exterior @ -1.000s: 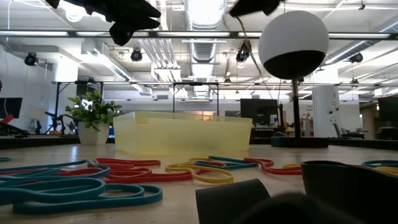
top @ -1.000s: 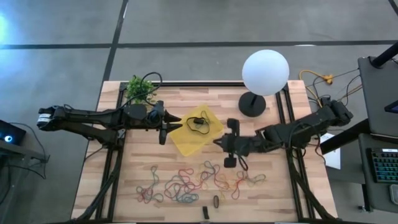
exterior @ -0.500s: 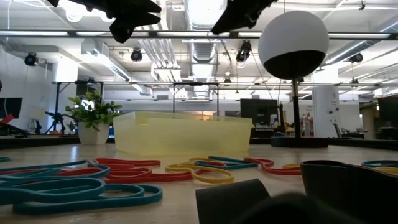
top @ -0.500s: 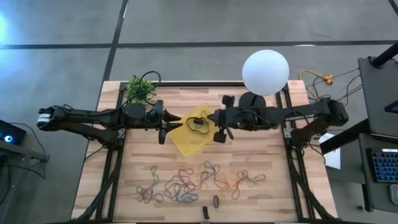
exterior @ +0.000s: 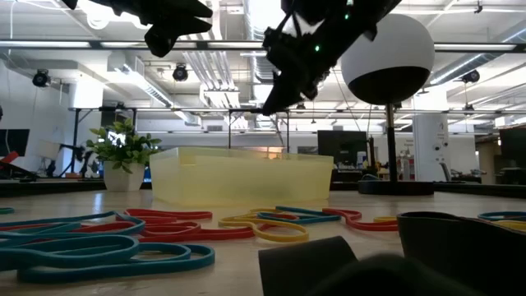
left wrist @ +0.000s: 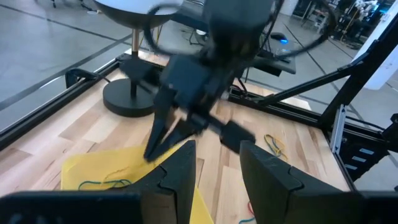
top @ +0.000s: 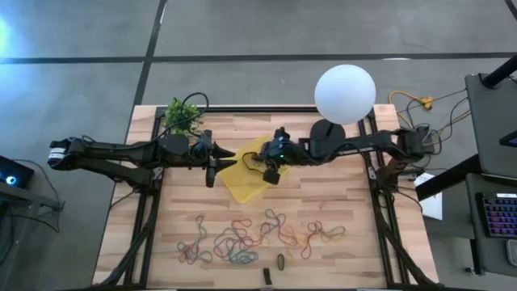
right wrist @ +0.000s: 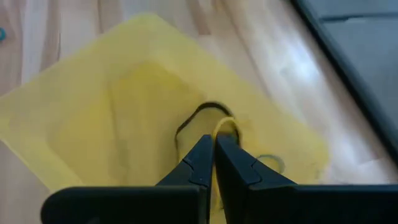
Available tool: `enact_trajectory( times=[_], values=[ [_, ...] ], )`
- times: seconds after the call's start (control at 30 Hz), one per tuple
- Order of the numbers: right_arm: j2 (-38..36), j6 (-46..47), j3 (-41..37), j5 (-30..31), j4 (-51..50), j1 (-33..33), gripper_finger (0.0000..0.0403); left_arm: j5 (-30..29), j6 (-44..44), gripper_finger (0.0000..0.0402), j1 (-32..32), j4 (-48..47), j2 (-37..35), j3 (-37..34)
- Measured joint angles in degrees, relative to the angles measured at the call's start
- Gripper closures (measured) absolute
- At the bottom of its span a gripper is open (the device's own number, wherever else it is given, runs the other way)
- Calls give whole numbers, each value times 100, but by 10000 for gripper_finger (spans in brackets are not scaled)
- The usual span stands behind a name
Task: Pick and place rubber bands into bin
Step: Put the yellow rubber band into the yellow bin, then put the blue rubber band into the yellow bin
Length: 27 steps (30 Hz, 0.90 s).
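Observation:
The yellow bin sits at the table's middle; in the low view the bin stands behind the bands. My right gripper hangs over its right part, shut on a small yellow rubber band; the fingers slant down above the bin. A black rubber band and thin coloured ones lie inside the bin. Many rubber bands lie tangled near the table's near edge. My left gripper hovers open at the bin's left edge, holding nothing. My right gripper pinches a small yellow rubber band's loop between its two fingertips. The fingers come slanting down from the table's right. The band is lifted clear over the bin and sticks out as a small loop beyond the tips.
A lamp with a white globe and black round base stands right of the bin, close under my right arm. A green plant is at the far left. Two small dark oblong pieces lie near the near edge.
My right gripper has swung from beside the band pile toward the table's far edge and left, ending over the bin and tipping its fingers downward toward it.

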Motion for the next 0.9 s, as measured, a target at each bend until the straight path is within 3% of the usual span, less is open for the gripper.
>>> enact_trajectory(
  times=[0.17, 0.27, 0.6, 0.73, 0.9],
  values=[
    [292, 538, 0, -167, -13, -26, 394, 2, 0, 292, 0, 0, 0, -1],
    [328, 584, 0, -647, 4, -74, 384, 2, 0, 292, 0, 0, 0, -2],
    [28, 572, 0, -1147, -131, -121, 280, 48, 5, 292, -2, -9, 0, -34],
    [-331, 376, 0, -1846, -621, -48, 251, 894, -9, 292, -4, -244, 0, -37],
    [-805, 345, -40, -1964, -1531, 309, 241, 1719, -173, 292, -125, -1260, 37, -59]
  ],
)
